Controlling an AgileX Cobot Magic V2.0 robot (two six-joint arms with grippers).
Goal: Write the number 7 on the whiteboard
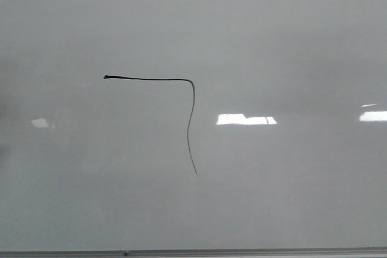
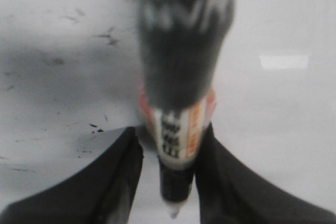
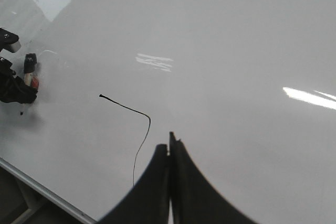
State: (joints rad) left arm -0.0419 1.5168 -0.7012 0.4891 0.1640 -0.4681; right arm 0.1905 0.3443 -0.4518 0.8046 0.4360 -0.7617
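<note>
Left gripper (image 2: 170,156), seen from its own wrist camera, has both black fingers (image 2: 113,182) partly open around the barrel of a marker (image 2: 178,129), which stands between them with its pale tip pointing out past the fingertips; the barrel carries a white and orange label, and the near part of the pen is blurred. Right gripper (image 3: 170,145) has its two dark fingers (image 3: 152,182) closed flat against each other, nothing between them. The number 7 (image 1: 188,98) appears in the front view as a thin black line: a nearly level top stroke from a small blob at left, turning at a corner into a longer, slightly wavy downstroke. It lies left of centre on the whiteboard (image 1: 290,40), whose grey frame strip (image 1: 242,252) runs along the lower edge. Bright rectangular reflections (image 1: 246,119) lie to the right of the figure.
</note>
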